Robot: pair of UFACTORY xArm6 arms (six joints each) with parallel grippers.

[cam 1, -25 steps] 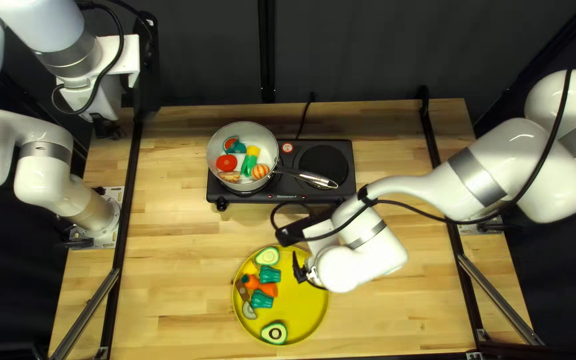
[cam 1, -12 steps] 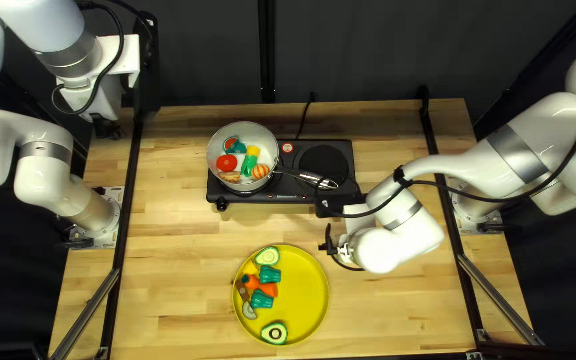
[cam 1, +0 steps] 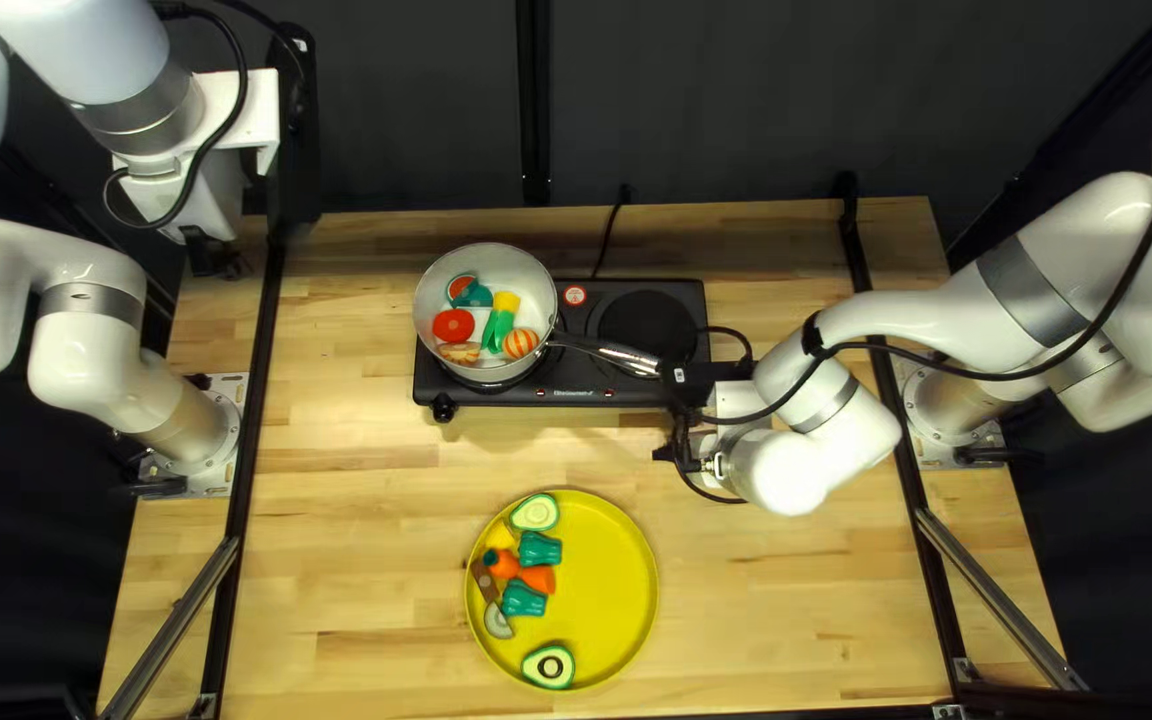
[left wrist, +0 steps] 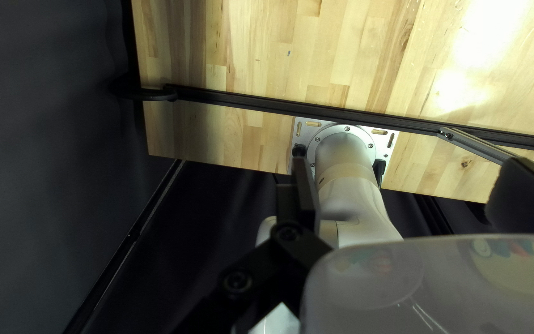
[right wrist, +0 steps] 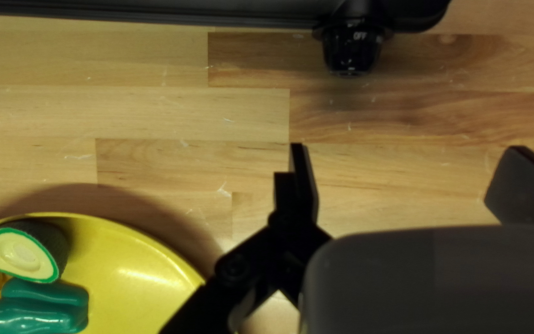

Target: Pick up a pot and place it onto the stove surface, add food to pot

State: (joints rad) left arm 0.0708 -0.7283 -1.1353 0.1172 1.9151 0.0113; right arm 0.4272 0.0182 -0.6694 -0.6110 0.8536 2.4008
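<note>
From above the desk's (cam 1: 363, 507) six o'clock edge, the top left view slants down toward the dark curtain (cam 1: 736, 107) at twelve. Up near ten o'clock, the left wrist view looks steeply down on the left arm's base (left wrist: 345, 151), which the top left view shares. Much closer in, the right wrist view faces down around the yellow plate's (right wrist: 131, 272) two o'clock, both it and the stove's (right wrist: 156, 13) edge shared too.

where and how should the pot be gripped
Best by its long handle, probably from above with a finger on each side: it is narrow and straight, and sticks out from the pot toward the right arm, away from the food inside.
</note>
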